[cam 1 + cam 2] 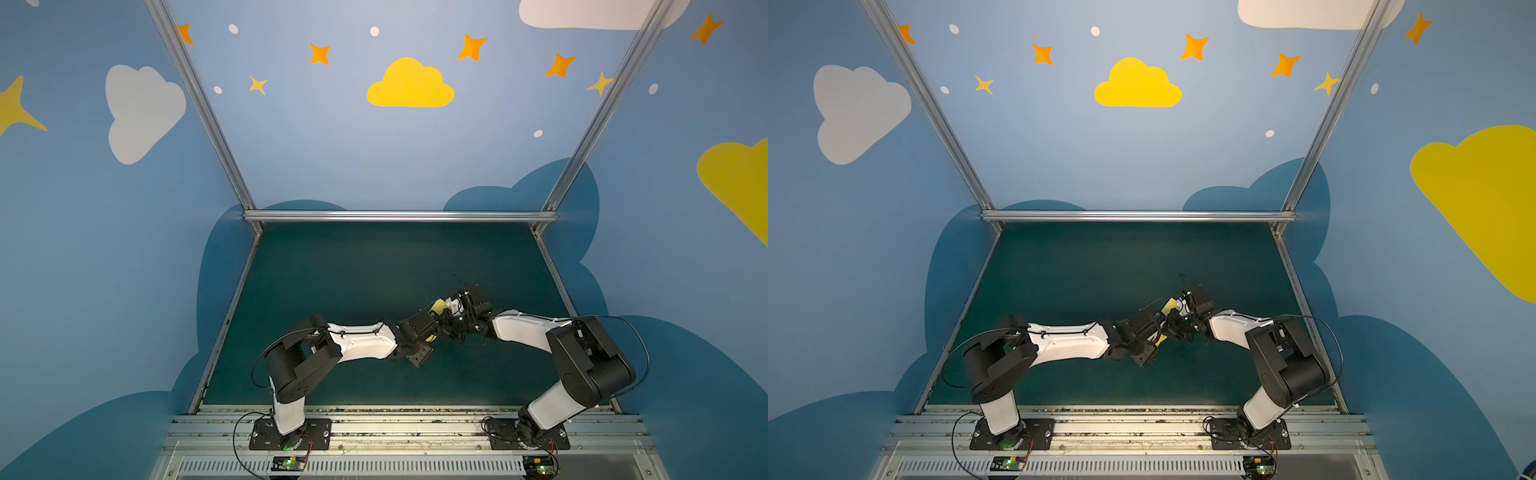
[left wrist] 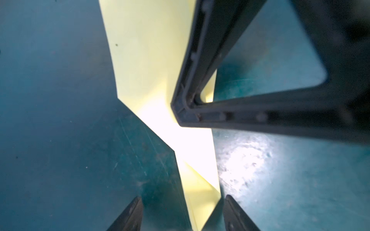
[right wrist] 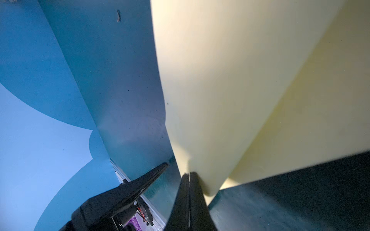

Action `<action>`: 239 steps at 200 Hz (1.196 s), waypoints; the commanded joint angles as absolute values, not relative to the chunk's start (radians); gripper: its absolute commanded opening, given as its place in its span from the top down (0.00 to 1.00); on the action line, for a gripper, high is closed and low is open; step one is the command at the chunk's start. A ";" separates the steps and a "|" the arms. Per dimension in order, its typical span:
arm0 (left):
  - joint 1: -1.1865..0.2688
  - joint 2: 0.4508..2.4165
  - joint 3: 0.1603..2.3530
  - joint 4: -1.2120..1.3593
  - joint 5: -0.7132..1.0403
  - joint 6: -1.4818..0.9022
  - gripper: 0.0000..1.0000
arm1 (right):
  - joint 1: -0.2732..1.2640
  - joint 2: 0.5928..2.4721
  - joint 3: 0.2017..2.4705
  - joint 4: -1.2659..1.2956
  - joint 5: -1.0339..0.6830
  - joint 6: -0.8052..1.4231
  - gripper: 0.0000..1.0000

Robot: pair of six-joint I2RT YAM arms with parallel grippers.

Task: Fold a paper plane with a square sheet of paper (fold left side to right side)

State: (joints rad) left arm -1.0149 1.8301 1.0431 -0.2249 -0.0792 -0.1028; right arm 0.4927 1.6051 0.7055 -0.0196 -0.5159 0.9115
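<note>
The square sheet of paper (image 2: 152,66) is pale yellow and folded into a narrow, layered, pointed shape. Only small bits of it (image 1: 439,306) show between the two wrists in both top views, above the middle of the green mat. My right gripper (image 3: 188,174) is shut, its tips pinching the paper's edge (image 3: 220,90); its dark finger frame (image 2: 200,60) crosses the sheet in the left wrist view. My left gripper (image 2: 183,198) is open, the paper's narrow end lying between its fingers (image 2: 132,212), close to one finger and not clamped.
The dark green mat (image 1: 374,270) covers the table, with metal rails (image 1: 399,216) along its back and sides and painted blue walls around it. Both arms (image 1: 361,340) meet near the mat's centre, wrists almost touching. The left gripper's black finger (image 3: 148,180) shows beside the right jaws.
</note>
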 commanded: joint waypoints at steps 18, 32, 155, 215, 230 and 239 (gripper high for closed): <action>-1.035 1.851 1.035 -0.192 -0.083 -0.072 0.35 | 0.488 1.591 0.718 -0.022 -0.512 0.907 0.96; -1.039 1.856 1.037 -0.187 -0.081 -0.072 0.35 | 0.487 1.588 0.718 -0.025 -0.514 0.907 0.96; -1.037 1.838 1.017 -0.163 -0.021 -0.064 0.77 | 0.477 1.582 0.709 -0.028 -0.517 0.902 0.95; -1.031 1.828 1.020 -0.166 0.000 -0.066 0.85 | 0.471 1.582 0.703 -0.024 -0.518 0.902 0.96; -1.031 1.825 1.022 -0.167 0.000 -0.067 0.85 | 0.471 1.578 0.698 -0.022 -0.518 0.903 0.95; -1.031 1.825 1.021 -0.167 0.000 -0.068 0.84 | 0.471 1.576 0.695 -0.015 -0.523 0.908 0.95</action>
State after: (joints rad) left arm -1.0172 1.8385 1.0317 -0.1616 -0.0566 -0.1043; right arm 0.4736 1.6035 0.7052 -0.0345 -0.5186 0.9047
